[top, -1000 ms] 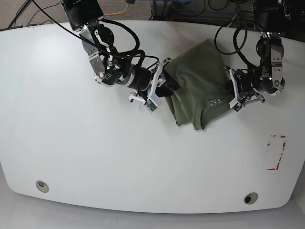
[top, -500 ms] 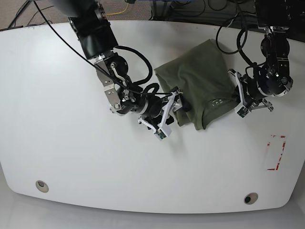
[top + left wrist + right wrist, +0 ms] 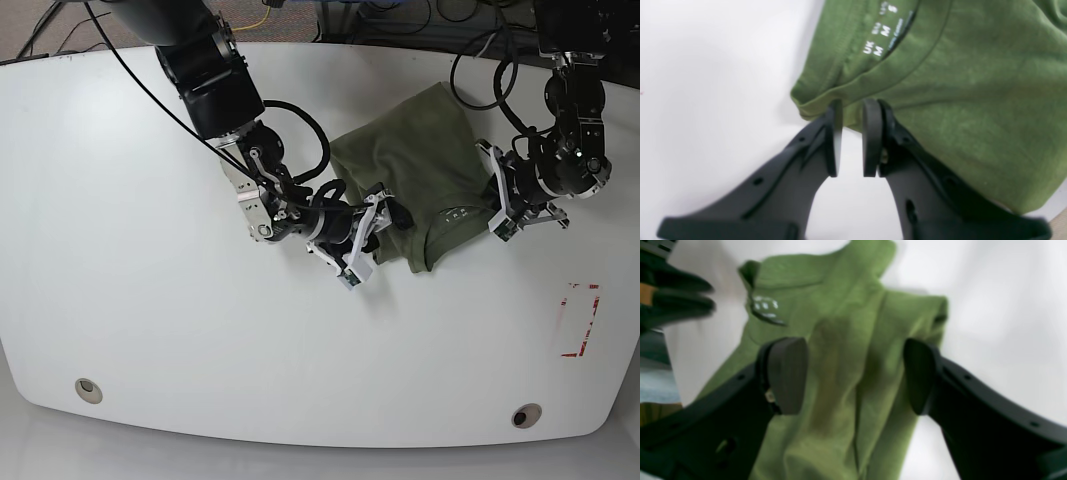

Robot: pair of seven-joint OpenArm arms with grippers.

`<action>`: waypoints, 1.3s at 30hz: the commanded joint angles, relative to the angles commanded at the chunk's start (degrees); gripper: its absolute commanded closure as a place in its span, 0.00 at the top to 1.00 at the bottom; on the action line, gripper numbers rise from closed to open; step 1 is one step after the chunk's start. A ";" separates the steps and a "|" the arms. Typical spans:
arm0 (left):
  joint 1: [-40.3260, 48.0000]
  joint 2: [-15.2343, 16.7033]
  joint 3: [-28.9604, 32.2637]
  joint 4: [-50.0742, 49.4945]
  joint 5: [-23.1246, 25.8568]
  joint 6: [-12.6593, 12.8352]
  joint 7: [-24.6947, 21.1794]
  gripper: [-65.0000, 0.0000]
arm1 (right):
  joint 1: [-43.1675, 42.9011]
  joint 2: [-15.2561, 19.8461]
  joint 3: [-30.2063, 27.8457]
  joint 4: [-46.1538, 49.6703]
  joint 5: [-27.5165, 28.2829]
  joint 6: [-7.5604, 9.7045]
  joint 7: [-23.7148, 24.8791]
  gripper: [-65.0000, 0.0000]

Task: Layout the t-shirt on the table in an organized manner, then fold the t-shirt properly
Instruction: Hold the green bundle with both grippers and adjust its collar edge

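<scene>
Olive t-shirt [image 3: 420,170] lies between wide-spread right gripper [image 3: 853,373] and narrowly parted left gripper [image 3: 853,140].

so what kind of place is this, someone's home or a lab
Most likely a robotics lab or test bench, not a home: a bare white table with a red tape rectangle marked on it, grommet holes, and loose cables trailing behind two mounted arms working an olive-green t-shirt.

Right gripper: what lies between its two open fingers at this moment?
In the right wrist view, the right gripper is open, and a bunched fold of the t-shirt lies between its fingers. No finger visibly presses the cloth.
</scene>
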 joint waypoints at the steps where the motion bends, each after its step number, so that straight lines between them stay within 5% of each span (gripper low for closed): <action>1: 0.00 0.00 0.00 0.00 0.00 0.00 0.00 0.15 | -0.62 -0.35 -0.09 0.00 0.00 0.00 0.00 0.65; 13: 0.00 1.23 0.09 -0.09 0.26 0.00 0.00 0.15 | -1.58 -1.58 -0.09 0.09 0.00 0.00 0.00 0.65; 20: -0.09 1.32 0.18 -1.58 0.26 0.00 0.00 0.15 | -1.23 -1.58 -0.09 0.35 0.00 0.00 0.00 0.33; 28: -0.09 1.32 0.18 -4.48 0.18 0.00 -0.18 0.15 | 0.18 -0.62 0.00 4.31 0.00 -0.53 -2.90 0.75; 39: 0.00 0.97 0.18 -4.57 0.18 0.00 -0.18 0.15 | 1.67 -0.44 0.00 6.33 0.00 -0.53 -3.34 0.77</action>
